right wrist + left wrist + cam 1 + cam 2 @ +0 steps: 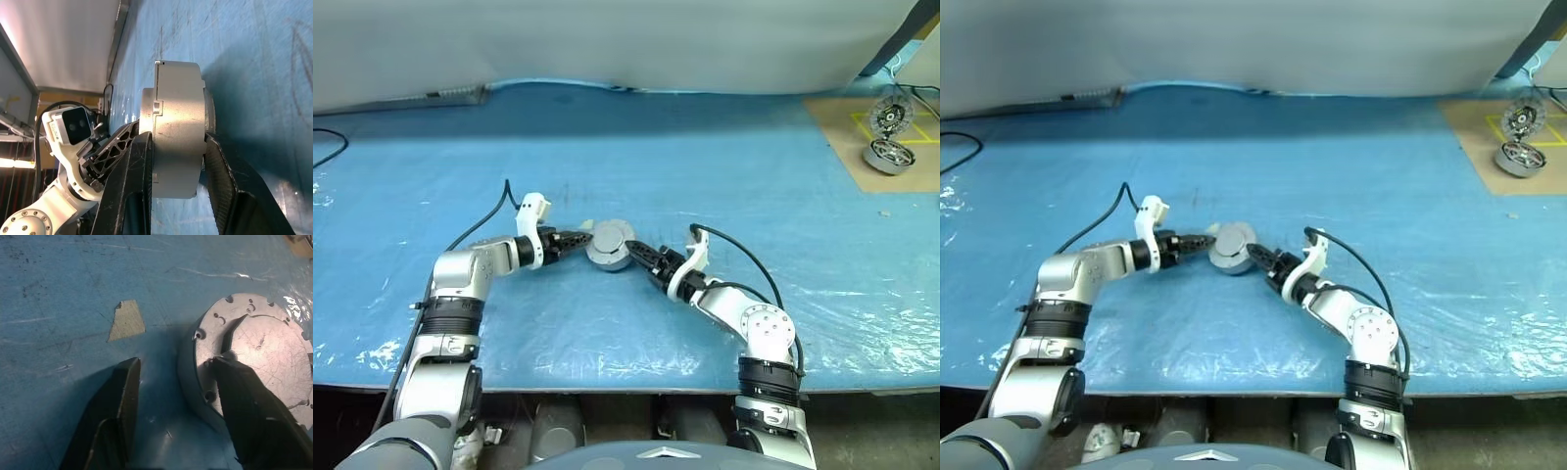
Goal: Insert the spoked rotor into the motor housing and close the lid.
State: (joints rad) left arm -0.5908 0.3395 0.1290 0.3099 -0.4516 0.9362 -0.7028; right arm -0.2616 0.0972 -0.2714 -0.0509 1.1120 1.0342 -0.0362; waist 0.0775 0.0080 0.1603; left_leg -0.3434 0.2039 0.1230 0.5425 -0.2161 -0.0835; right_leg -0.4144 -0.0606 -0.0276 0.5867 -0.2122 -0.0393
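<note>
The motor housing is held just above the blue mat in the middle, a round grey metal cup. The lid lies flat on it, plain grey face showing. The spoked rotor is hidden. My right gripper comes in from the right and is shut on the housing, one finger on each flat side. From the left, my left gripper stands open. One of its fingers lies over the lid's edge and the other is over the mat beside the housing.
A brown cardboard sheet with yellow markings lies at the far right. On it are another round metal motor part and an upright disc. A small tan patch marks the mat near the housing.
</note>
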